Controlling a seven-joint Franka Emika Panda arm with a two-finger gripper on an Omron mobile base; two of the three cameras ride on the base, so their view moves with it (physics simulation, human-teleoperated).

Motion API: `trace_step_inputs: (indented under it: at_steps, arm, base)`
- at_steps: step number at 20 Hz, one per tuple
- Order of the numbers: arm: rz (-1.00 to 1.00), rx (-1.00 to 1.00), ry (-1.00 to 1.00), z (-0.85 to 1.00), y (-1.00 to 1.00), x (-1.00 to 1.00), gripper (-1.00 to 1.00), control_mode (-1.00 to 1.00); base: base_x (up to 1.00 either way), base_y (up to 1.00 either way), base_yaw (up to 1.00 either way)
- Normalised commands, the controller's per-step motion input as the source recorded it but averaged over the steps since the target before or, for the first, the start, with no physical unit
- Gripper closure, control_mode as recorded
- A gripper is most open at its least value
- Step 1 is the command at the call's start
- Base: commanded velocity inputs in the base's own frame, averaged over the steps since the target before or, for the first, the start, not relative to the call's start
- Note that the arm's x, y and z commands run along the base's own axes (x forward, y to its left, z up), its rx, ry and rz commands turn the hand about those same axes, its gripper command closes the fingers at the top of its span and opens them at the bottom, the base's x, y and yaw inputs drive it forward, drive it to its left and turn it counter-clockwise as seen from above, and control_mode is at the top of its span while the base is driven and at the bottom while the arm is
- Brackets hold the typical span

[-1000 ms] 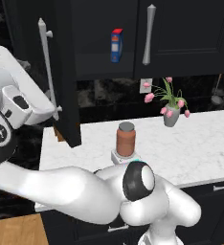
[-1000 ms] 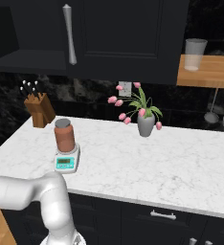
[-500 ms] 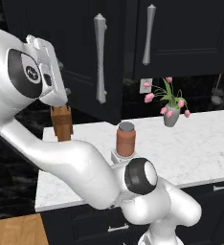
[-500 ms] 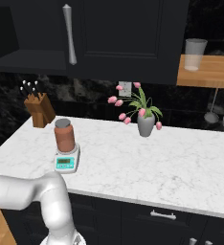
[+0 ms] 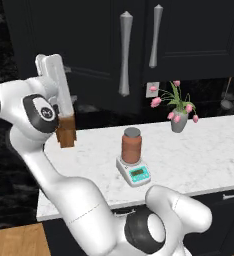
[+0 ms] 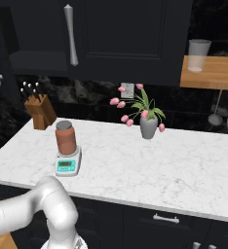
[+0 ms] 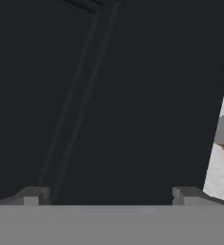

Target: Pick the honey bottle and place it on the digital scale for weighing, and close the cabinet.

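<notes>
The cabinet (image 5: 139, 45) is the biggest thing before me, black and panelled, and my claw (image 7: 111, 194) faces its left door flat on, close up, with the fingertips (image 7: 35, 195) set wide apart and nothing between them. From the base views the right door looks shut, but the left door still stands partly open, its long silver handle swung out away from the other's.

Below and off to my claw's right lies the white marble surface (image 6: 150, 165). On it, well away from my claw, stands the honey bottle (image 5: 131, 146), upright on the digital scale (image 5: 134, 171), so I judge that part done. Farther along the same surface is a vase of pink tulips (image 6: 147, 121), and close beneath my arm a knife block (image 6: 40, 111).

The step in hand, as I judge it, is finishing the door. To do it well I would press squarely on the panel with the released claw, push straight in, not sideways, and stay clear of the handle and the knife block below.
</notes>
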Motion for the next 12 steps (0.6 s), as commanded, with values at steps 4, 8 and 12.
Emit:
trace_step_inputs:
  at_steps: [4,8,12]
  arm:
    - [0.00,0.29,-0.18,-0.11,-1.00,0.98,-1.00,-1.00]
    - [0.00,0.31,0.01,0.04,-0.99,0.94,-1.00,-1.00]
    - [0.00,0.24,0.00,-0.17,-0.81,1.00,-1.00,-1.00]
  base:
    - [0.00,0.00,0.00]
    - [0.00,0.00,0.00]
    - [0.00,0.00,0.00]
